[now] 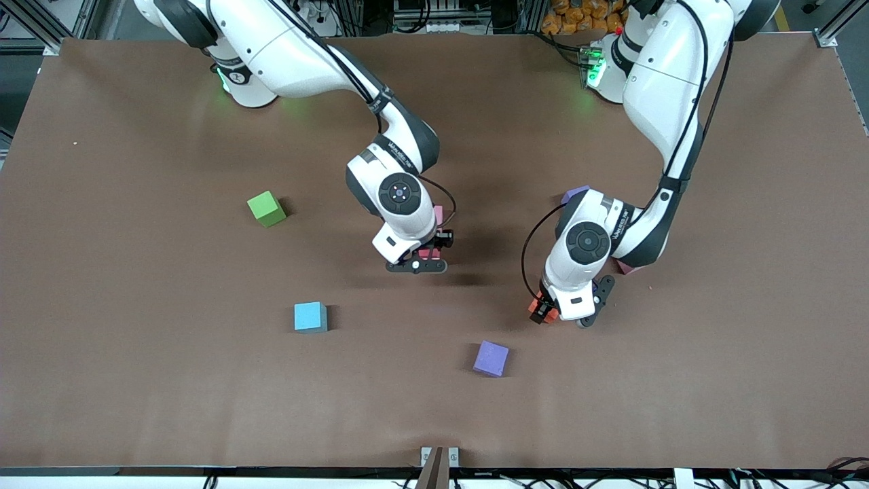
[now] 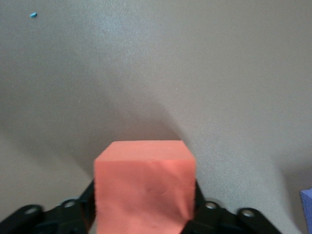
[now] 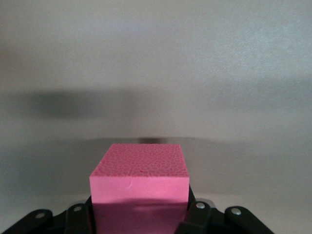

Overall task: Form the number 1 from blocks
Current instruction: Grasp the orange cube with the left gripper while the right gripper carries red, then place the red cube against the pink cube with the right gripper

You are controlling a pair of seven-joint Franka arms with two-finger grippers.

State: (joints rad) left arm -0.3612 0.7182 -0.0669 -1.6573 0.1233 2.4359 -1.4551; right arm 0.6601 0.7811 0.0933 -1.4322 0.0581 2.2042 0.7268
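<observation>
Here the right gripper (image 1: 417, 263) hangs over the middle of the brown table (image 1: 136, 380), its fingers clamped on a pink block (image 3: 139, 187). A second pink block (image 1: 438, 214) peeks out from under that arm's wrist. The left gripper (image 1: 567, 309) is over the table toward the left arm's end, closing on the orange block (image 2: 145, 190), which shows in the front view at the gripper's edge.

The light blue block (image 1: 310, 316) lies on the table toward the right arm's end, nearer the front camera than the green cube (image 1: 266, 208). A purple cube (image 1: 491, 358) sits nearest the front camera, between the two grippers. Another purple cube (image 1: 576, 194) and a reddish block (image 1: 626, 267) are mostly hidden by the left arm. No container is on the table; each block lies loose on the table or sits in a gripper.
</observation>
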